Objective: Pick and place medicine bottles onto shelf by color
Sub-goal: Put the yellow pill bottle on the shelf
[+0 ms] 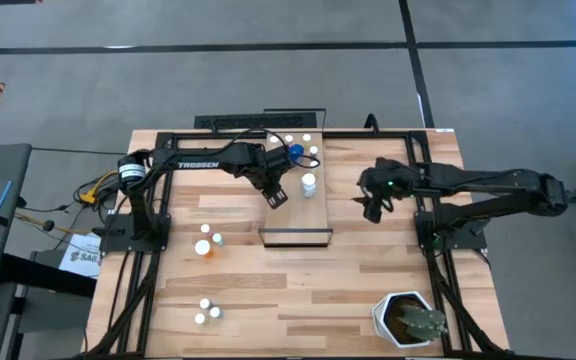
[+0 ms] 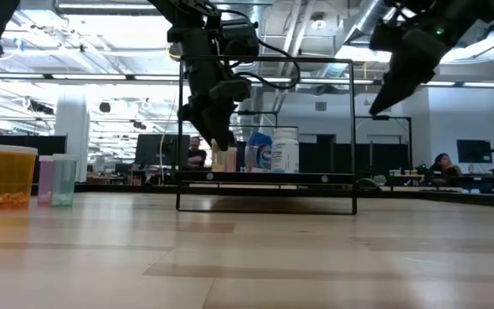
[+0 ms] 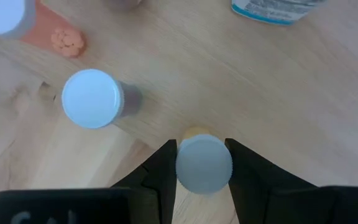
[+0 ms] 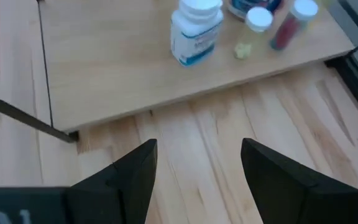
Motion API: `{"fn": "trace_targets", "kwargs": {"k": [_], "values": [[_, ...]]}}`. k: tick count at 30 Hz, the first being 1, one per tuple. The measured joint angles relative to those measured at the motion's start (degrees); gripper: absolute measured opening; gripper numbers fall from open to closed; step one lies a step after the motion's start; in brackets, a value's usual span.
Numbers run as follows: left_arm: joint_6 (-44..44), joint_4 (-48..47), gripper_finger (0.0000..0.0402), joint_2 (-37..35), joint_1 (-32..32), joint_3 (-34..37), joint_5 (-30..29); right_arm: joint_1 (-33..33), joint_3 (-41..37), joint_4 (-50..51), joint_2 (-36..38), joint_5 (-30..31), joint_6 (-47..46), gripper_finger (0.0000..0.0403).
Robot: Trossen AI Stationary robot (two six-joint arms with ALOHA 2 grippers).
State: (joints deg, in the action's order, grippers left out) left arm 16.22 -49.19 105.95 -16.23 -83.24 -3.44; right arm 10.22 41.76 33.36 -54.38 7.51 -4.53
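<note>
In the high view, near to far is being taken from the bottom edge of the table upward. At about 5 o'clock of the table, a white hexagonal plant pot [image 1: 405, 320] is standing near the corner. At about 7 o'clock, three small white-capped bottles [image 1: 207, 311] are standing just beside each other. Farther in, at about 9 o'clock, an orange bottle [image 1: 203, 249] is seen with two small bottles [image 1: 217, 240] just beside it.

In the middle of the table, the shelf [image 1: 296, 185] is being seen as a long light-wood board with a dark rim. On it a white bottle [image 1: 309, 184] is standing upright, and at its far end, toward 12 o'clock, a blue bottle [image 1: 296, 151] and some small bottles [image 1: 311, 146] are grouped near each other.

The left gripper [image 1: 275, 194] is being held over the left part of the shelf. Its fingers [image 3: 160, 171] are pinching a small yellowish bottle [image 3: 203, 163] at the white cap, as the left wrist view shows; another white-capped bottle [image 3: 92, 98] is standing near it on the board.

The right gripper [image 1: 371, 208] is hanging above the table at about 3 o'clock of the shelf, apart from it. Its fingers [image 4: 132, 171] are spread wide and nothing is being held between them.
</note>
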Motion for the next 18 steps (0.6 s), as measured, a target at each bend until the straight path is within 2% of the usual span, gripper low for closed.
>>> {"fn": "trace_targets", "kwargs": {"k": [7,18], "values": [[-0.52,1.07,0.0110,0.08,0.00,0.04,-0.86,-0.02,-2.24,-2.88,4.72,-0.02,-0.59,0.0255],[-0.85,2.72,0.0170,0.24,0.00,0.13,-0.96,-0.02,-2.30,-2.62,6.96,0.04,-0.11,0.0255]]}}
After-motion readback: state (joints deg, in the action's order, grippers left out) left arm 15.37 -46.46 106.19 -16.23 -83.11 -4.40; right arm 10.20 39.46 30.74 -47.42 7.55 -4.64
